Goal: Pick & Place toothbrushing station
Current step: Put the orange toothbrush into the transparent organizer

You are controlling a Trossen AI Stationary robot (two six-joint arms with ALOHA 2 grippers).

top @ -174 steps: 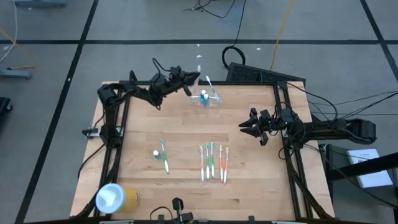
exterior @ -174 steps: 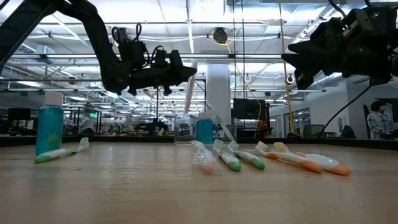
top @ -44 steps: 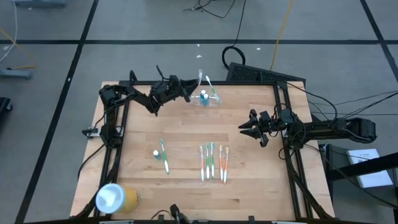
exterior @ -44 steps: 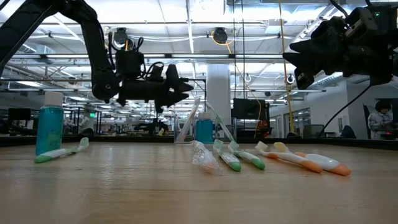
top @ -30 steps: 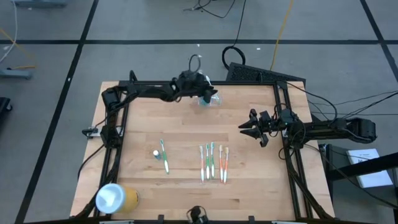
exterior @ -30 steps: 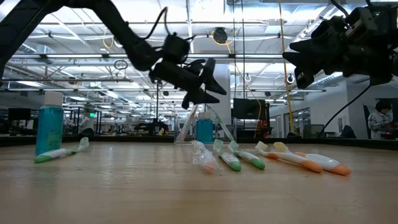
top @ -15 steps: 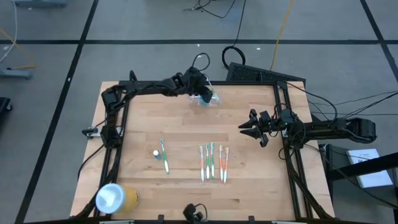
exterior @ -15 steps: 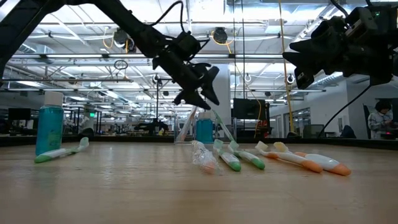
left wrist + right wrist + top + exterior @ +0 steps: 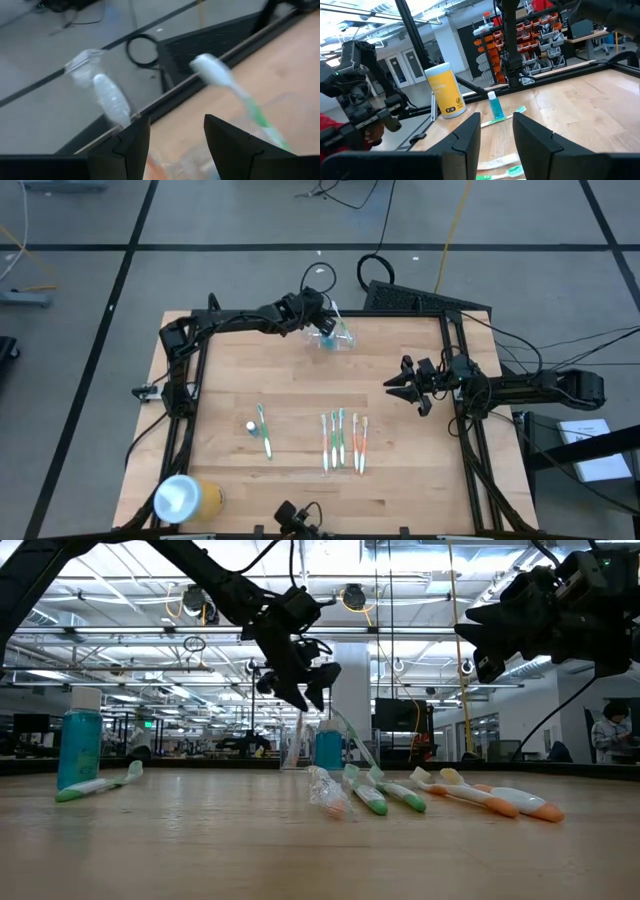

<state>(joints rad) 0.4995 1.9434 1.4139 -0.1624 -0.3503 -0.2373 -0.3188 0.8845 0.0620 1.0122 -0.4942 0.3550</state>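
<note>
The toothbrushing station [image 9: 337, 343], a clear holder, stands near the table's far edge. In it are a small blue bottle [image 9: 328, 749], a green-and-white toothbrush [image 9: 225, 82] and a wrapped toothbrush [image 9: 107, 95]. My left gripper [image 9: 322, 320] hangs open just above the holder, fingers slanting down [image 9: 305, 700]. In the left wrist view the wrapped brush's head rises beside one finger [image 9: 131, 137]. My right gripper [image 9: 393, 385] waits open above the table's right side, away from everything. My left gripper: I cannot tell whether it touches the wrapped toothbrush [image 9: 298, 740]. The brush stands in the holder and passes behind one finger, which hides any place of contact.
Several toothbrushes [image 9: 342, 442] lie side by side near the table's middle front. A green one with a small bottle [image 9: 258, 430] lies to their left. A yellow cylinder with a white end [image 9: 185, 498] lies at the near left corner. A black frame edges the table.
My left gripper has stayed over the holder, come down lower and tipped to point more steeply down. The wrapped toothbrush, which my left gripper held above the holder before, now stands in the holder.
</note>
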